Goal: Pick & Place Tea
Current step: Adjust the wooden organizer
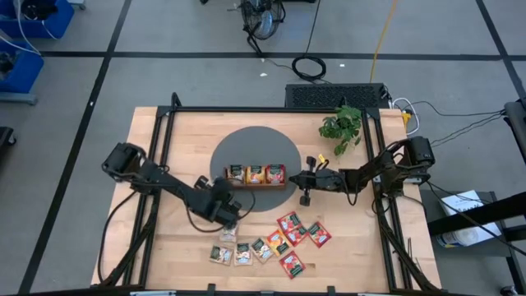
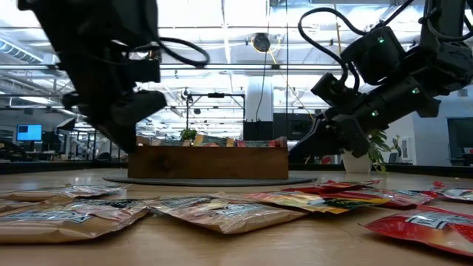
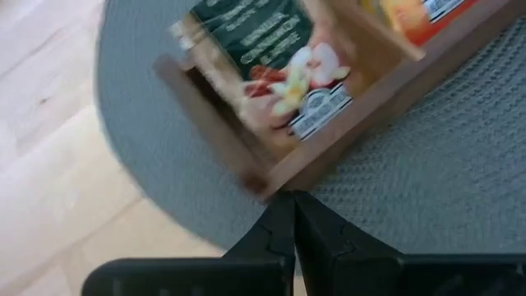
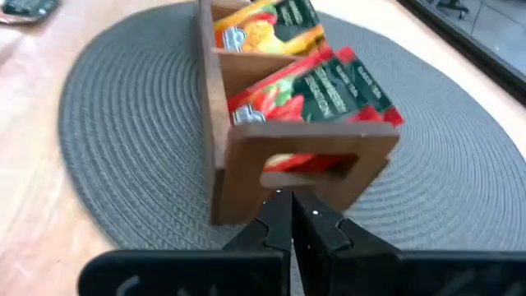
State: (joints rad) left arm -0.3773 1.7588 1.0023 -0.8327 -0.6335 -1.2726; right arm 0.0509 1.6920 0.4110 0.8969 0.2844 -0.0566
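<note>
While the wooden tray sits on the grey round mat with a green, an orange and a red sachet in its three compartments, both grippers flank it. Left gripper at the tray's left end: fingers pressed together, nothing held. Right gripper just off the tray's right end: fingers together, empty too. Loose tea sachets lie scattered on the wooden table near its front edge.
</note>
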